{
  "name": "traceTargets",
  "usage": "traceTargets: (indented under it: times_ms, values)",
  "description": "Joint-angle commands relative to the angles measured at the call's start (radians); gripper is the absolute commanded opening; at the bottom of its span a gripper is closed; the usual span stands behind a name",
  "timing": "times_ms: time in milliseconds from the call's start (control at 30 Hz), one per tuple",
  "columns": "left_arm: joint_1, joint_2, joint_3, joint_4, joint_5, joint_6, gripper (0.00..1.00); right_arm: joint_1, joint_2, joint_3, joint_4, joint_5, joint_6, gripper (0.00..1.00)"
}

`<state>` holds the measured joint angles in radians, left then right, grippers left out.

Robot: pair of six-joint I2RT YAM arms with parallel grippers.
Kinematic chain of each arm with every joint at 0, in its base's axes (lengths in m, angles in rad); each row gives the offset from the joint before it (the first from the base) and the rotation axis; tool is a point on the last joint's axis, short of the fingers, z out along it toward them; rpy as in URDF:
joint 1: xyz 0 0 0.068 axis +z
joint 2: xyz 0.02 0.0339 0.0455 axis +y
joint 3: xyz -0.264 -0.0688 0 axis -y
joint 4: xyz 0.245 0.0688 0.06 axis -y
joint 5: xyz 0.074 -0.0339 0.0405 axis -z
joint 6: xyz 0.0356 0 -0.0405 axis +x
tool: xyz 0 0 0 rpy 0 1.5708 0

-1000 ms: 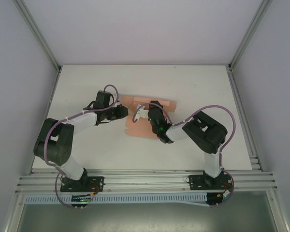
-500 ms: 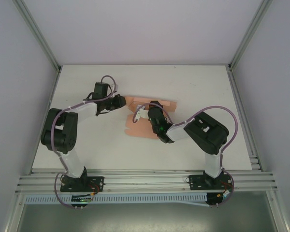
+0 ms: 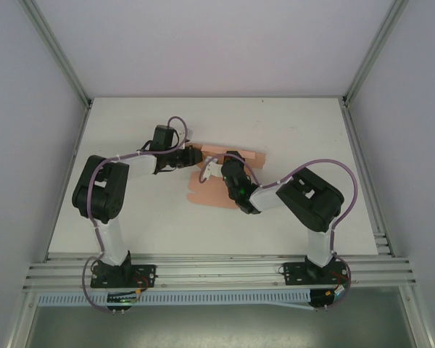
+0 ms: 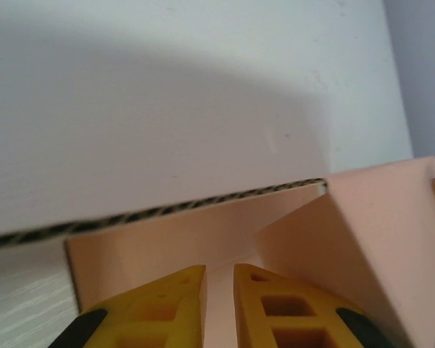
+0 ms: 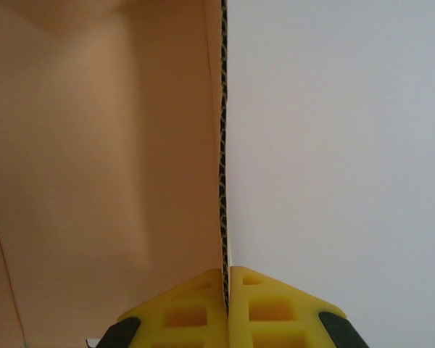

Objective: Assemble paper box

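Note:
The salmon-pink paper box [image 3: 216,191] lies partly folded mid-table, with one wall raised. My right gripper [image 3: 209,172] is shut on that upright wall. In the right wrist view the corrugated edge [image 5: 222,145] runs straight down between the closed yellow tips of the right gripper [image 5: 227,272], with the pink inner face [image 5: 109,159] to the left. My left gripper [image 3: 194,156] is at the box's far-left end. In the left wrist view the left gripper [image 4: 219,270] points into a pink corner [image 4: 167,235]. Its jaws stand a narrow gap apart, and I see nothing pinched between them.
The white table [image 3: 130,210] spreads around the box, with aluminium frame rails [image 3: 217,270] along the near edge. Grey walls close in the left, right and far sides. A folded pink flap [image 4: 362,239] rises to the right of the left fingers.
My left arm has stretched rightward and farther away, bringing its gripper up to the box's far-left end. The right gripper and the wall it holds have stayed put.

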<state>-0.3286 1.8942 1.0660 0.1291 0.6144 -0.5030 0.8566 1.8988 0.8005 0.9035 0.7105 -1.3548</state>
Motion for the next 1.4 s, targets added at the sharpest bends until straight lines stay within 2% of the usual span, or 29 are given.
traceTargets:
  times_ms: [0,67,100,167,233,267,333,433,533,633,967,1067,1100,1233,1367]
  values:
    - [-0.004,-0.083,0.017,-0.134,-0.188,0.056,0.25,0.009,-0.003,0.002,-0.08,-0.028,0.025,0.0]
    - [0.011,-0.117,0.035,-0.206,-0.249,0.113,0.36,0.009,-0.004,-0.001,-0.078,-0.026,0.018,0.0]
    - [0.024,-0.133,0.053,-0.243,-0.243,0.174,0.48,0.007,-0.007,0.0,-0.079,-0.027,0.013,0.0]
    - [0.064,-0.149,0.11,-0.324,-0.162,0.344,0.63,0.006,-0.011,-0.002,-0.09,-0.029,0.011,0.0]
    - [0.108,-0.15,0.171,-0.382,-0.177,0.446,0.65,0.003,-0.017,-0.006,-0.101,-0.035,0.015,0.0]
    - [0.135,-0.139,0.208,-0.409,-0.154,0.497,0.7,0.004,-0.019,-0.006,-0.103,-0.034,0.018,0.0]
    - [0.174,-0.098,0.295,-0.485,-0.082,0.627,0.75,0.002,-0.023,-0.005,-0.11,-0.038,0.02,0.0]
    - [0.177,-0.041,0.367,-0.573,0.038,0.889,0.82,0.001,-0.029,-0.003,-0.119,-0.038,0.021,0.0]
    - [0.177,0.019,0.453,-0.669,0.03,1.022,0.77,-0.002,-0.036,-0.003,-0.13,-0.037,0.023,0.0]
    - [0.177,0.078,0.546,-0.798,0.092,1.089,0.75,-0.006,-0.044,-0.001,-0.147,-0.035,0.028,0.0]
    - [0.171,0.142,0.561,-0.844,0.191,1.11,0.72,-0.007,-0.047,0.006,-0.171,-0.027,0.035,0.0]
    - [0.166,0.165,0.568,-0.822,0.124,1.089,0.64,-0.007,-0.047,0.011,-0.176,-0.028,0.037,0.0]
    - [0.165,0.176,0.579,-0.825,0.106,1.079,0.58,-0.007,-0.048,0.013,-0.179,-0.029,0.04,0.0]
    - [0.158,0.18,0.568,-0.804,0.093,1.071,0.44,-0.007,-0.048,0.018,-0.184,-0.028,0.051,0.0]
    - [0.149,0.161,0.542,-0.792,0.091,1.084,0.36,-0.007,-0.05,0.021,-0.189,-0.029,0.051,0.0]
